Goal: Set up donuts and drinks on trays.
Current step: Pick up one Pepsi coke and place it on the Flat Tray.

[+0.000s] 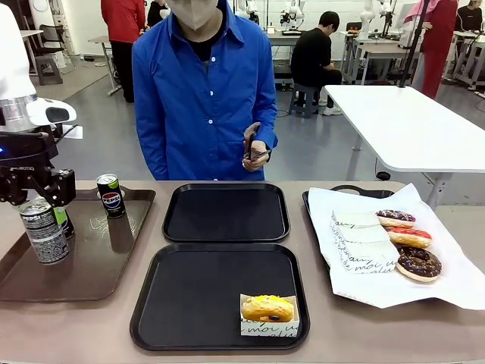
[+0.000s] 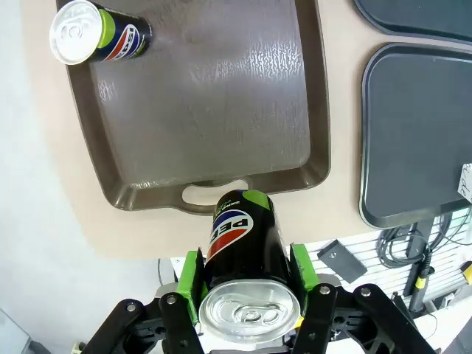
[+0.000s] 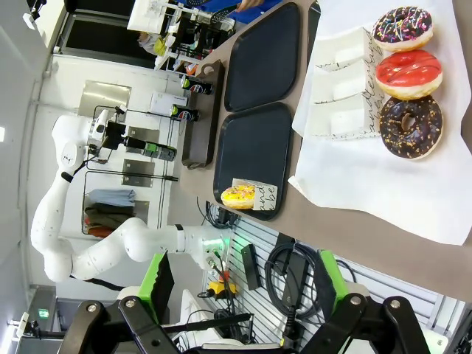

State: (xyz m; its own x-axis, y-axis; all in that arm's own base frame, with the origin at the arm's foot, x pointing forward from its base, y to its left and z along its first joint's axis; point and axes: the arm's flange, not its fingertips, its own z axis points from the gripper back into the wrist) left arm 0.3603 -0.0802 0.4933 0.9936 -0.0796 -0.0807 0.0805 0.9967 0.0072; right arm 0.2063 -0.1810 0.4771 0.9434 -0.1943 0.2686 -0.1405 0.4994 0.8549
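My left gripper is shut on a dark Pepsi can, held upright above the left end of the brown tray. Two more cans stand on that tray. Two black trays lie mid-table, the far one bare. The near tray carries a yellow donut in its sleeve at the front right corner. Three more donuts rest on white paper at the right. My right gripper stands open and holds nothing.
A person in a blue shirt stands at the far side, one hand holding a small dark tool. Empty paper sleeves lie beside the donuts on the white paper, which overhangs its tray's edges.
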